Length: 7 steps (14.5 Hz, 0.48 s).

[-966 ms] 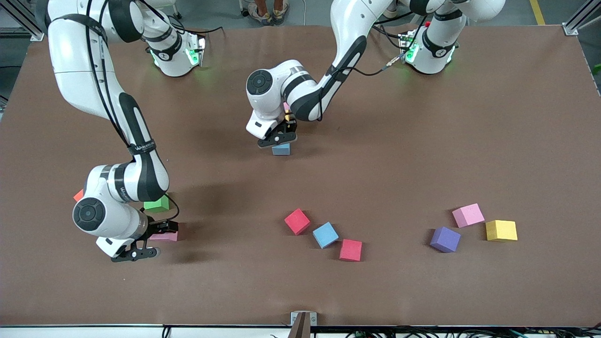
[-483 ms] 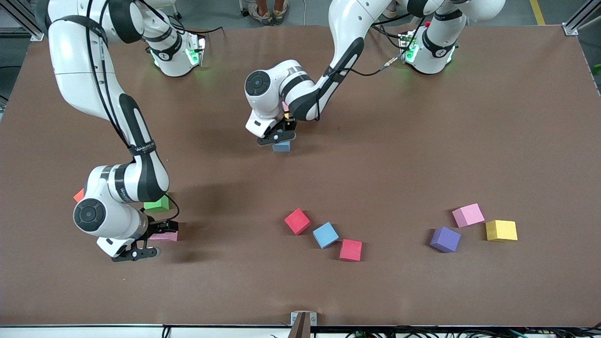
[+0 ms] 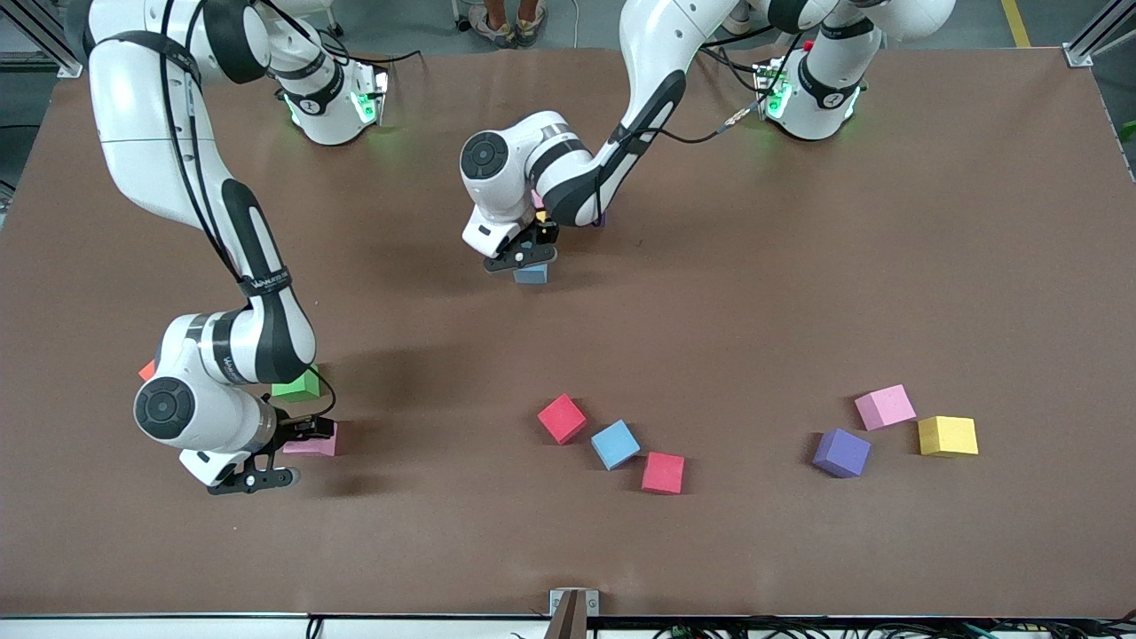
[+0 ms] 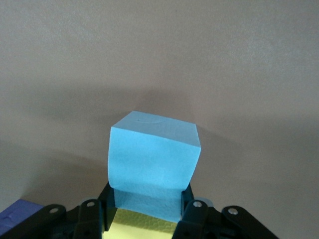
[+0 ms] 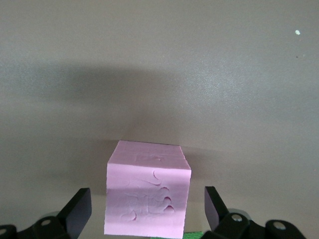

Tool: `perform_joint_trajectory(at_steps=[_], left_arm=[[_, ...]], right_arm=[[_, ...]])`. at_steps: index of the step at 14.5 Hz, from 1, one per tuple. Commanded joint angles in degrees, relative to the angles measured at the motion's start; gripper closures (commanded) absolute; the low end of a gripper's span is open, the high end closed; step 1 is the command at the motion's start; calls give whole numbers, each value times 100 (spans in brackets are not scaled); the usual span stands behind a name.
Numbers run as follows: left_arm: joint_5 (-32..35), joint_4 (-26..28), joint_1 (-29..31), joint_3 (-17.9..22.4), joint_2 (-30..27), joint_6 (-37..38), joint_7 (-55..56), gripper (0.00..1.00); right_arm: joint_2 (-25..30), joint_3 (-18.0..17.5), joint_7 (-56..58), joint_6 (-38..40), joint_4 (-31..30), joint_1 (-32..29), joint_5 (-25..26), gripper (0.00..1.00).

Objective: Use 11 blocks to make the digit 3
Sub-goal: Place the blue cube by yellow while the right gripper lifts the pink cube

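Front view: the left gripper [image 3: 524,259] is seen low over the middle of the table [image 3: 799,293], its fingers clamped on a light blue block [image 3: 531,274]. In the left wrist view that block [image 4: 153,162] is pinched between the two fingers [image 4: 192,214], with a yellow block [image 4: 142,228] and a purple block [image 4: 12,219] partly shown close by. The right gripper [image 3: 266,461] is held low toward the right arm's end of the table, its fingers spread wide on either side of a pink block [image 3: 312,443]; in the right wrist view that block [image 5: 147,195] stands between the open fingers [image 5: 77,211] without being touched. A green block [image 3: 297,386] and an orange cube [image 3: 147,369] lie farther from the camera than the pink one. Scattered nearer the camera are a red block [image 3: 562,418], a second light blue block [image 3: 615,444], a deep pink block [image 3: 663,472], a second purple block [image 3: 841,453], a pale pink block [image 3: 885,406] and a second yellow block [image 3: 947,436].
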<state>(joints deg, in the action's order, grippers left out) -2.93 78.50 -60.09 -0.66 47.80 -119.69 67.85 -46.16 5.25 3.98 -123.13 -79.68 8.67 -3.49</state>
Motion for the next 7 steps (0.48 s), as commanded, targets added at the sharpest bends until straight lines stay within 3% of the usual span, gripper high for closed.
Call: perform_joint_trajectory(at_steps=[1,5,6,7], left_arm=[[-138,-133,-11,-40,107,191,-88,100],[-138,-133,-11,-75,142,201,-79,100],[-138,-133,-11,-75,159,192,-96,96],[-138,-142,-2,-75,159,183,-97,81]], right_arm=[[-86,-112,103,35,75,-111,-116,0],[-156,-112,103,35,75,-120,-178,0],[-156,-112,103,35,75,-120,-178,0],[-165,-112,103,35,75,-120,-178,0]])
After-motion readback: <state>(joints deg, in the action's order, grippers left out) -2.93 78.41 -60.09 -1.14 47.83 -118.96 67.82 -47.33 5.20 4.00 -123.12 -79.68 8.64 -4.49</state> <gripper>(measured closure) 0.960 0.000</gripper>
